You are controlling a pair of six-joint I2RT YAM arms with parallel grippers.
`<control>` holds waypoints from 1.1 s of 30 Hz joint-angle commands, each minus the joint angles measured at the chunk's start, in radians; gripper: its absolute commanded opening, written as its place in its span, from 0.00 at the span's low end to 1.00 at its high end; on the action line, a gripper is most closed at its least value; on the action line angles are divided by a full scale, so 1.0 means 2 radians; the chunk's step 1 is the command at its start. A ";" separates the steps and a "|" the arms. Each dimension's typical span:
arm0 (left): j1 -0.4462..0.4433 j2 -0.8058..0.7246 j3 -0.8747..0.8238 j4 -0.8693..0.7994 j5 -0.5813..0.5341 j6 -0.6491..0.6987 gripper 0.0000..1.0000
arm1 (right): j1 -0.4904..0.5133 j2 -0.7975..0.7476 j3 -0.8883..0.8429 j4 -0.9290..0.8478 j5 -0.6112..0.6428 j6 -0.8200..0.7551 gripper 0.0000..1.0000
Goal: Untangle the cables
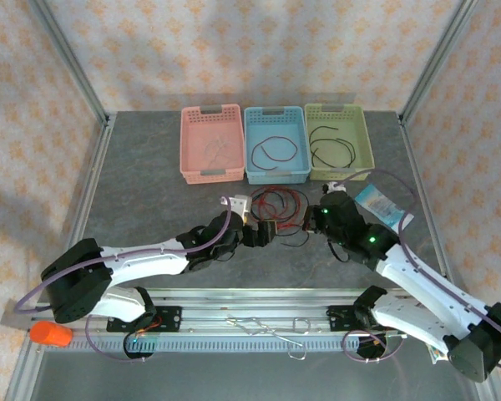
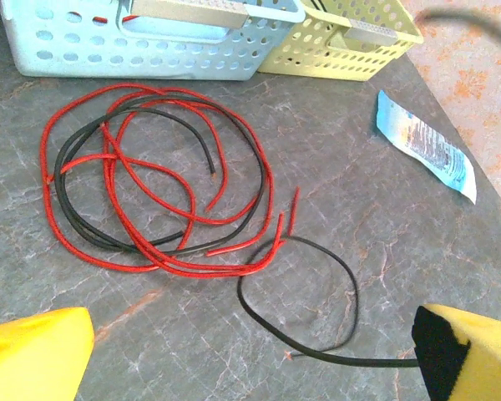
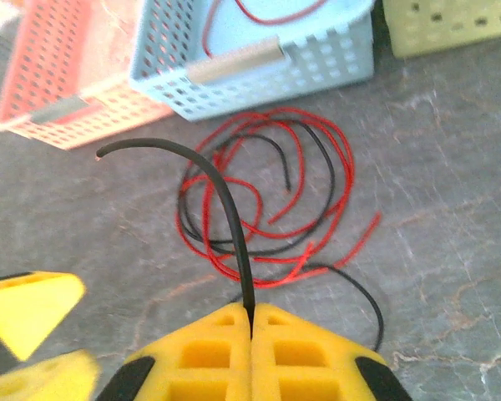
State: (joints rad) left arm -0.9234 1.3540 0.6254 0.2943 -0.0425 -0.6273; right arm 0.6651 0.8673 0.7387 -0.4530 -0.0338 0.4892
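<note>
A tangle of red and black cables (image 1: 280,205) lies on the table in front of the baskets, and from the left wrist it appears as overlapping loops (image 2: 150,184). One black cable (image 2: 301,292) loops out of the pile towards the near right. My right gripper (image 3: 250,313) is shut on that black cable (image 3: 230,217), whose free end arcs up and to the left above the pile. From above, the right gripper (image 1: 315,220) sits at the pile's right edge. My left gripper (image 2: 250,359) stands wide open just short of the pile, nothing between its yellow fingers (image 2: 33,351); from above it (image 1: 265,233) is at the pile's near left.
Three baskets stand in a row behind the pile: pink (image 1: 211,175), blue (image 1: 277,175) and green (image 1: 342,173), each with a thin cable inside. A blue and white packet (image 1: 380,207) lies to the right of the pile. Metal frame posts border the table.
</note>
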 commanded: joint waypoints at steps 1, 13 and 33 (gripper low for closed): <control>-0.003 -0.006 0.013 -0.015 -0.013 0.010 0.99 | 0.003 -0.024 0.041 -0.015 0.007 -0.021 0.00; -0.003 -0.013 0.009 -0.012 -0.017 0.013 0.99 | 0.003 -0.047 0.147 -0.055 0.055 -0.064 0.00; -0.001 0.082 0.045 0.014 -0.023 0.044 0.99 | 0.003 -0.053 0.254 -0.050 0.066 -0.092 0.00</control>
State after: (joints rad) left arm -0.9230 1.5009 0.6720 0.2947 -0.0685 -0.5720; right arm 0.6651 0.7746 1.2060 -0.5465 0.0620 0.3340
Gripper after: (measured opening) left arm 0.992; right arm 0.043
